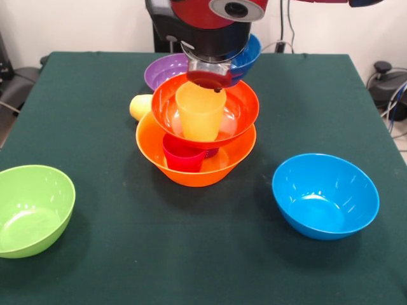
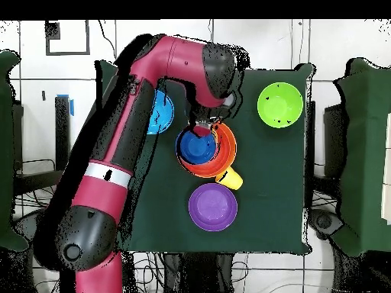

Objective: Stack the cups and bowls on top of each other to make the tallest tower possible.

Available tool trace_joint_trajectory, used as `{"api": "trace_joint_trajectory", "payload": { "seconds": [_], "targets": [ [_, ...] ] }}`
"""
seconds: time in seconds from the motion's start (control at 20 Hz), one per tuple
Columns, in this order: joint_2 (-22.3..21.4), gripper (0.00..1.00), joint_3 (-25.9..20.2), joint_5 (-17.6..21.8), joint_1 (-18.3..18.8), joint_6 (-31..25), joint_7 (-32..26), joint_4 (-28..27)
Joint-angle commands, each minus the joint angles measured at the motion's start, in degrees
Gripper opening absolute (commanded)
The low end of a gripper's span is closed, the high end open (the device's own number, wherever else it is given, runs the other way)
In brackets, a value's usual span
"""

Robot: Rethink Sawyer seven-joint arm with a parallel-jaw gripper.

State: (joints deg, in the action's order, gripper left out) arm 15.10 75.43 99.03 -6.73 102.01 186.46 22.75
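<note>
Risk first: fingers [image 1: 207,72] are gripping the dark blue bowl [image 1: 249,56] by its rim. The bowl is hanging tilted and clear of the worktop [image 1: 191,254], so the grip is reading as closed on it. The contact itself is sitting mostly hidden under the arm [image 1: 210,19].

Tower [image 1: 197,136] is standing directly below the fingers and looking shaky. The red-orange bowl [image 1: 238,105] is not nesting in the orange bowl [image 1: 203,171]. It is perching on the red-pink cup [image 1: 183,156], and something darker beside that cup is too hidden to name. An orange-yellow cup [image 1: 200,112] is standing upright inside the red-orange bowl, just under the fingertips.

Judging from this:
- Lowering the blue bowl off-centre is likely tipping the cup or sliding the red-orange bowl off its support.
- Releasing it while tilted is likely sending it rolling off the pile.
- Pressing down hard is likely collapsing the raised bowl into the base.

Relative to the fingers:
- Blue bowl is hanging from them to one side.
- Tower is sitting beneath.
- Purple bowl [image 1: 164,70] is resting beyond and to the side, on the worktop.
- Pale cup [image 1: 141,107] is lying on its side, touching the tower's base.
- Green bowl [image 1: 33,210] and light blue bowl [image 1: 325,194] are sitting well apart from the fingers, on opposite sides, unstacked.

Overhead is agreeing: blue bowl [image 2: 197,147] is overlapping the tower [image 2: 221,156].
</note>
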Motion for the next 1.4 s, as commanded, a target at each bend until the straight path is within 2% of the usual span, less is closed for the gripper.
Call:
{"api": "trace_joint_trajectory", "payload": {
  "seconds": [0.05,0.65,0.85,1.4],
  "targets": [
    [1.1,0.0,-2.9,-3.3,2.5,1.1,10.4,-5.4],
    [0.0,0.0,-1.6,-4.0,4.1,4.3,9.9,-7.0],
    [0.8,0.0,-1.5,-4.0,4.0,2.7,8.2,-5.6],
    [1.0,0.0,-0.8,-5.4,4.2,2.4,9.0,-6.4]
  ]
}}
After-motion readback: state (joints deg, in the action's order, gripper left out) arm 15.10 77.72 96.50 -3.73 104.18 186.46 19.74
